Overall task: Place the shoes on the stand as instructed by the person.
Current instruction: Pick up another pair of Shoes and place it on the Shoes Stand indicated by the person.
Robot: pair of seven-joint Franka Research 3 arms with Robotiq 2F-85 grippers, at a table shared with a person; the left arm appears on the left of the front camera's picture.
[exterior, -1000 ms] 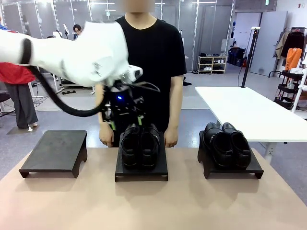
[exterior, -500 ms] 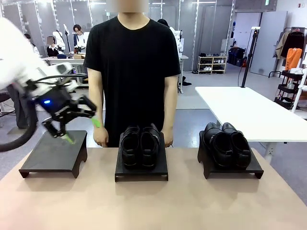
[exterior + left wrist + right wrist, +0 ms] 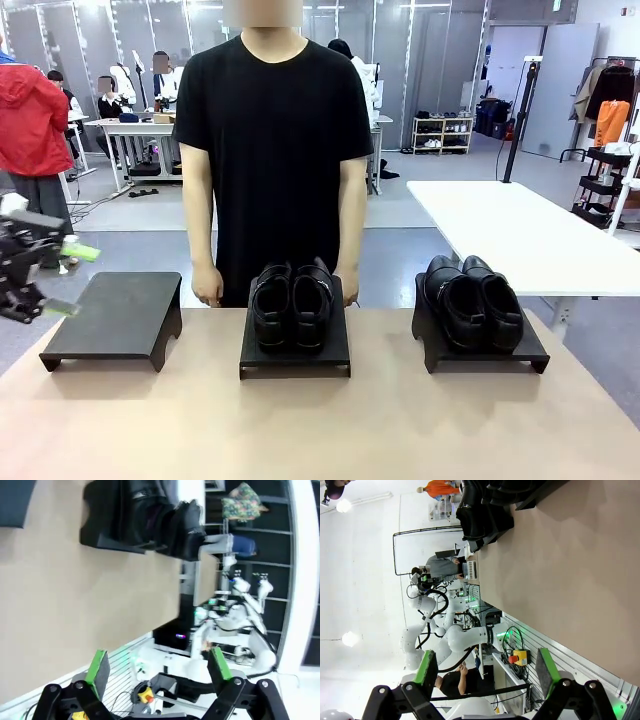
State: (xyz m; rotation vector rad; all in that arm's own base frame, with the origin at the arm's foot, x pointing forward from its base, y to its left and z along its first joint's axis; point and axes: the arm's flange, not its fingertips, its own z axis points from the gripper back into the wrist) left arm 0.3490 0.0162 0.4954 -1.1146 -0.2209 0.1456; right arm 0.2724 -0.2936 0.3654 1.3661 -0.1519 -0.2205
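The robot's left hand (image 3: 35, 280) hangs spread and empty off the desk's left edge, having swung away from the middle of the desk, where a second ago it stood over the strapped pair; its green pads (image 3: 98, 666) pinch nothing in the left wrist view. Nearest that left edge, the left stand (image 3: 115, 318) sits bare. At the middle of the desk (image 3: 320, 420), the buckled shoes (image 3: 292, 304) rest side by side on the middle stand (image 3: 296, 352), heels toward the robot, with the person (image 3: 275, 150) directly behind them at the far edge, both arms down. Toward the right edge, the plain shoes (image 3: 474, 298) sit on the right stand (image 3: 480, 350). The right hand (image 3: 485, 672), seen from its own wrist camera, is likewise spread and carries nothing, held back from the near edge. With both pairs seated and the arm withdrawn, the placing looks finished, unless the person directs a move to the vacant stand.
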